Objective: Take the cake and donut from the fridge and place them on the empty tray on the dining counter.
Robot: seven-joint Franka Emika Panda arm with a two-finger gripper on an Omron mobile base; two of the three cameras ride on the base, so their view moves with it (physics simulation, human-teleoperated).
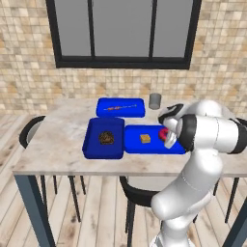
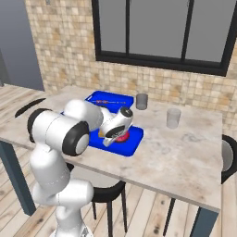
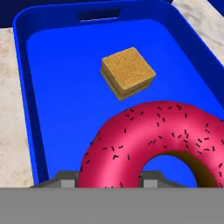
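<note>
Home dining area
A marble-look table (image 1: 62, 140) with dark chairs (image 1: 30, 132), plank floor (image 1: 87, 217), tiled brick-tone wall (image 1: 29, 53) and a large black-framed window (image 1: 125, 31).

Base views flank the dining counter (image 1: 58, 144); hand view hangs close over the tray (image 3: 26, 109).

You will see two more blue trays: a squarish tray (image 1: 103, 139) holding a dark brown lumpy food (image 1: 106, 138), and behind it a far tray (image 1: 120, 107) holding a thin orange item (image 1: 119, 107). A grey cup (image 1: 154, 101) stands just beside the far tray; a clear glass (image 2: 173, 118) stands apart. Black chairs (image 1: 30, 131) sit beside the bench under a dark-framed window (image 1: 123, 31).
</note>
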